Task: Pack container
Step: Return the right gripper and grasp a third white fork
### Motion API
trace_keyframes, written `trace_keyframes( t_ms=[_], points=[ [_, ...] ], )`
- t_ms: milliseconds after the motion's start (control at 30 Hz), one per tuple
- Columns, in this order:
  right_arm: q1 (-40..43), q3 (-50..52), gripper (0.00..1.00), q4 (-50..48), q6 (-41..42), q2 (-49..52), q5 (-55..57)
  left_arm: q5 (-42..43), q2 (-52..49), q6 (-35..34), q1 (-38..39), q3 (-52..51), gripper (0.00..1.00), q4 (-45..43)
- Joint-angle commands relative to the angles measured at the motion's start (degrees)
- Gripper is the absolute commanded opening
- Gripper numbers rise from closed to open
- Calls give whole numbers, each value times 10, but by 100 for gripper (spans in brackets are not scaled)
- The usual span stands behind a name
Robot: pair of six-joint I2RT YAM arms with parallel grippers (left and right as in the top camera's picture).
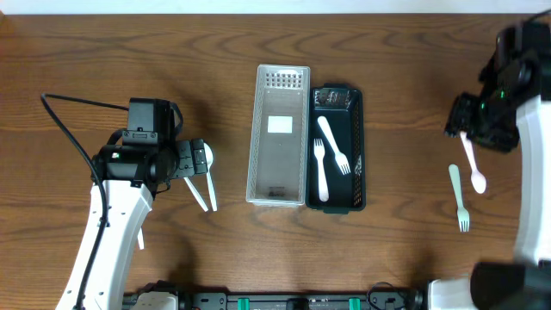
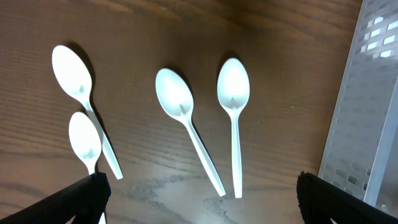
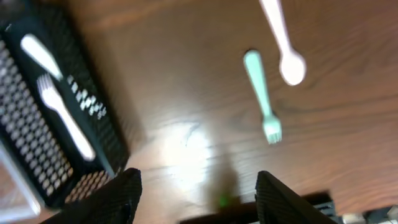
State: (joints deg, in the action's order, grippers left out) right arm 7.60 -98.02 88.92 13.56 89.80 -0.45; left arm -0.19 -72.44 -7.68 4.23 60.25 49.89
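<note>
A black container [image 1: 356, 146] at mid-table holds two white forks. A clear container [image 1: 280, 185] lies against its left side. Several white spoons [image 2: 186, 121] lie on the wood under my left gripper [image 2: 199, 202], which is open and empty above their handles. In the overhead view the left gripper [image 1: 195, 164] hides part of the spoons [image 1: 205, 191]. My right gripper [image 3: 199, 196] is open and empty, raised at the far right [image 1: 466, 120]. A green fork [image 1: 459, 196] and a white spoon [image 1: 473, 164] lie below it, and both show in the right wrist view [image 3: 261, 93] [image 3: 283, 43].
The clear container's perforated wall [image 2: 367, 118] is at the right edge of the left wrist view. The black container [image 3: 93, 93] shows at the left of the right wrist view. A black cable [image 1: 73, 129] loops left of the left arm.
</note>
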Motion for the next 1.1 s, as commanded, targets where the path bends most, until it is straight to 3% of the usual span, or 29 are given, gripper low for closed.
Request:
trace_keyframes(
  t_ms=[0,100,167,233,300,533,700,900,1067],
  points=[
    [-1,85,63,-16,-32,-99,-68,-2,-2,1,1,10,98,2],
    [-1,189,64,-38,-28,-185,-85,-2,-2,1,1,10,98,2],
    [-1,248,71,-38,-10,-229,-87,-2,-2,1,1,10,98,2],
    [-1,304,79,-33,13,-266,-94,-2,-2,1,1,10,98,2],
    [-1,354,99,-35,32,-294,-110,-2,-2,1,1,10,98,2],
    [0,390,99,-124,42,-292,-121,-2,-2,1,1,10,98,2],
    [16,390,99,-237,39,-278,38,-2,-2,1,1,10,98,3],
    [53,390,99,-256,-120,-222,84,-2,-2,1,1,10,98,2],
    [69,391,99,-242,-148,-142,87,-2,-2,1,1,10,98,2]
  ],
)
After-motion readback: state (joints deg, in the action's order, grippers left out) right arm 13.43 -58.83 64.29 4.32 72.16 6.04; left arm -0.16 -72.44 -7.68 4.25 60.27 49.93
